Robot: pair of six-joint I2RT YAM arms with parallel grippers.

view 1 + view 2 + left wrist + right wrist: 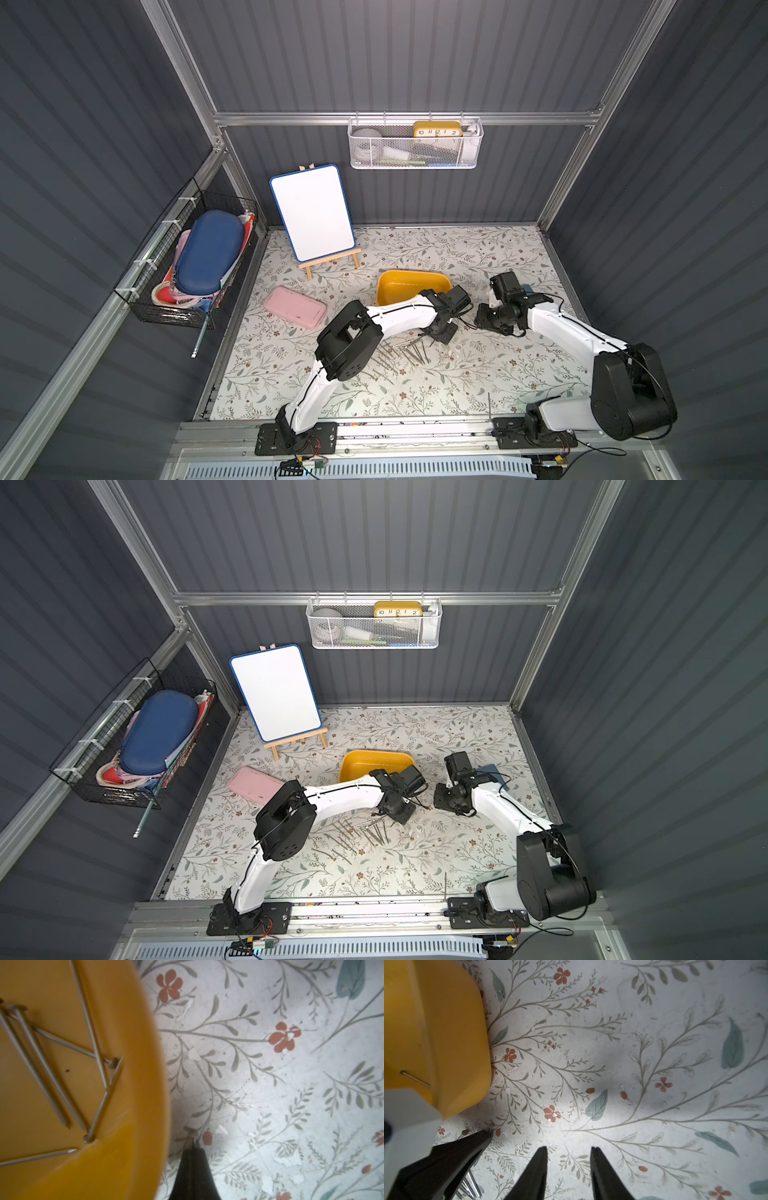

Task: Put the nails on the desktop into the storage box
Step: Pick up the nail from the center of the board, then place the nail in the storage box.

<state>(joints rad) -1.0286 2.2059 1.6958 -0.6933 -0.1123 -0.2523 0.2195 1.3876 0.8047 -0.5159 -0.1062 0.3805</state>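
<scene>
Toward the desktop's (457, 257) left edge you have a flat pink case (295, 308), matte and round-cornered, which is no part of the job. Near the middle, on the front side, most of the nails (405, 353) lie loose in a heap: thin, dull grey shafts with small heads. Just behind it sits the storage box (409, 286), glossy mustard plastic with rounded corners. It holds only a handful, so I'd call you early on. Your left gripper (194, 1144), low beside the box, is pressed together on what looks like one nail (194, 1140). Your right gripper (569, 1150) hangs part-spread and empty over scuffed, flaking print.
</scene>
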